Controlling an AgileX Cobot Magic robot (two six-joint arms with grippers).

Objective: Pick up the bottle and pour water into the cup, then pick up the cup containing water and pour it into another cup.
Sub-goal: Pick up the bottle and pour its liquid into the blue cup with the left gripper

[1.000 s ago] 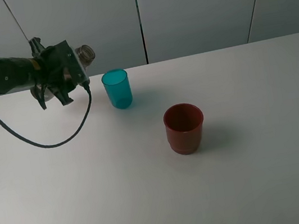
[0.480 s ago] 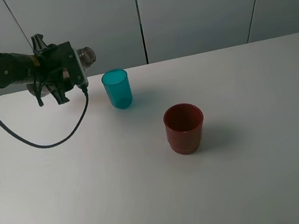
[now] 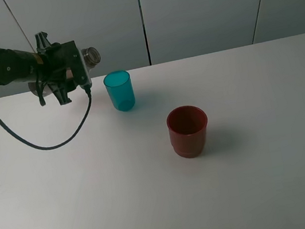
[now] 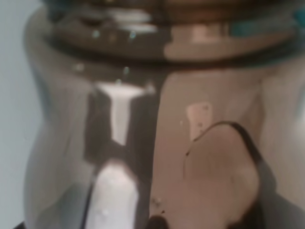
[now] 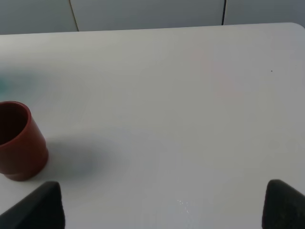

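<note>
while the left gripper (image 3: 67,70) is clamped tight around the one bottle (image 3: 89,56), it holds the bottle in the air over the far left part of the white table (image 3: 157,218). the bottle is tipped far over, and its open threaded neck sticks out past the gripper toward the teal cup (image 3: 120,90). the mouth is near that cup's rim but short of it, and the two are apart. in the left wrist view the smoky brown bottle (image 4: 143,119) fills nearly the whole picture, too close to make out the jaws around it.

there are two cups, and both stand upright on the table with their open ends up. the teal cup stands toward the back, just right of the held bottle. the red cup (image 3: 188,131) is the wider and stouter of the two and stands nearer the front and to the right, well apart from the teal one. i cannot tell whether either cup has water in it.

one black cable (image 3: 41,145) hangs in a loop from the left arm down toward the table.

the right gripper (image 5: 162,207) shows only in its own wrist view. its two dark fingertips (image 5: 43,205) stand wide apart with bare table between them and nothing held. the red cup (image 5: 19,143) sits off to one side of it, not touching.
</note>
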